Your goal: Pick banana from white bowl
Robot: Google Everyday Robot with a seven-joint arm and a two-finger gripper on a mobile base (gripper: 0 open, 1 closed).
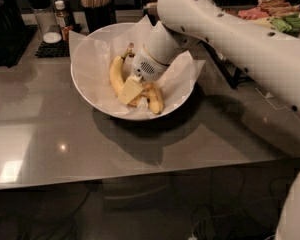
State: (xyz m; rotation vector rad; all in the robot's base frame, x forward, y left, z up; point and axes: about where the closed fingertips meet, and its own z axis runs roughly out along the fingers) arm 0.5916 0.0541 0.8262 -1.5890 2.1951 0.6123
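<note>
Fingers (130, 90) sit low inside the white bowl (98, 102), beside the banana (116, 73).

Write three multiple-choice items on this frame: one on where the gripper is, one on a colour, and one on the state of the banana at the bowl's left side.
1. Where is the gripper?
A. Down inside the white bowl, next to the fruit
B. Raised clear above the bowl
C. Outside the bowl, to its left

2. What colour is the paper lining in the bowl?
A. Red
B. White
C. Green

3. The banana is:
A. Sliced
B. Peeled
C. Whole, in its skin, lying on the paper

Answers:
1. A, because the arm reaches down past the rim.
2. B, because the crinkled sheet matches the bowl.
3. C, because its yellow skin and stem are intact.
</note>
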